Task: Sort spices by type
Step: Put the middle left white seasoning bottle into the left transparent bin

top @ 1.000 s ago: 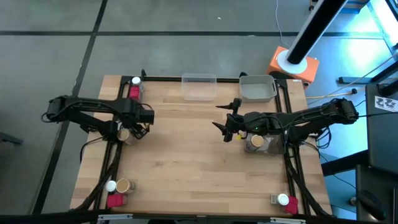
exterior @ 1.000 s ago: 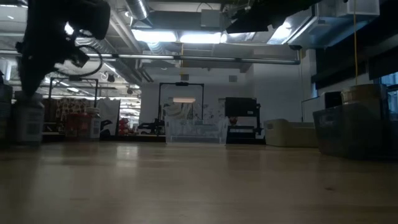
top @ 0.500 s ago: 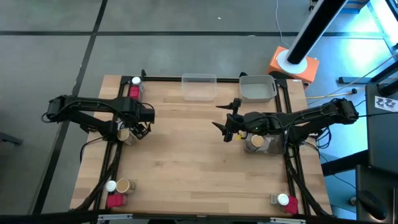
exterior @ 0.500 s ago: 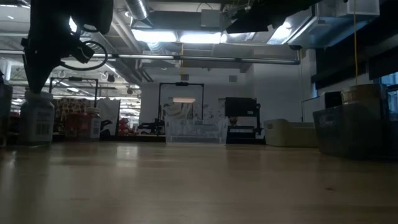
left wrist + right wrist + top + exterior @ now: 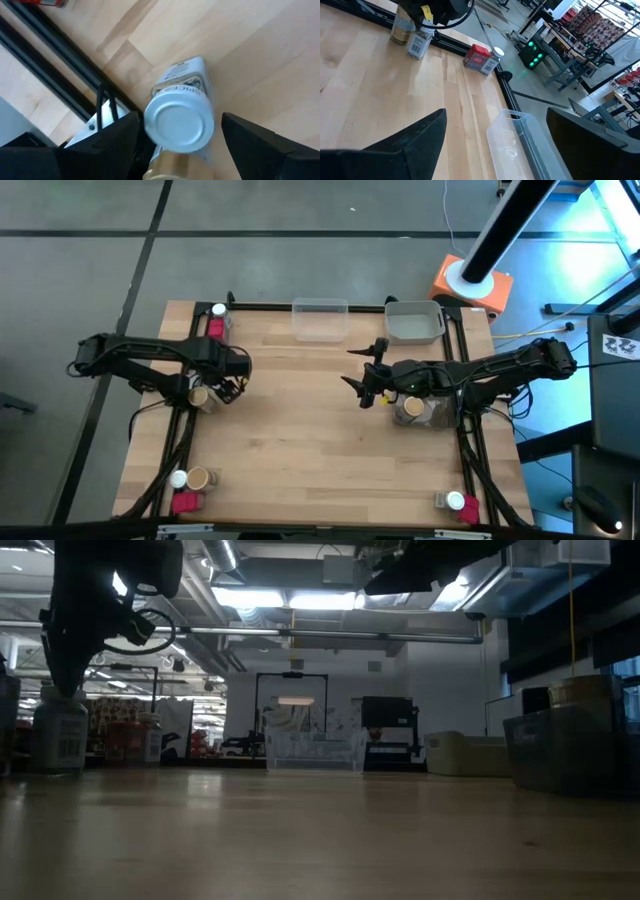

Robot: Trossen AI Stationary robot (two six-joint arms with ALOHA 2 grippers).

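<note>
Wooden table (image 5: 300, 430), left fingers (image 5: 250, 142) parted around white-lidded jar (image 5: 181, 120), untouched

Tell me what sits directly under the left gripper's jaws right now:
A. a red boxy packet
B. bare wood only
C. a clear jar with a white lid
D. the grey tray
C. In the left wrist view the clear jar with a white lid stands upright on the wooden table, between the spread jaws of the left gripper, with a tan-brown jar right beside it.
</note>
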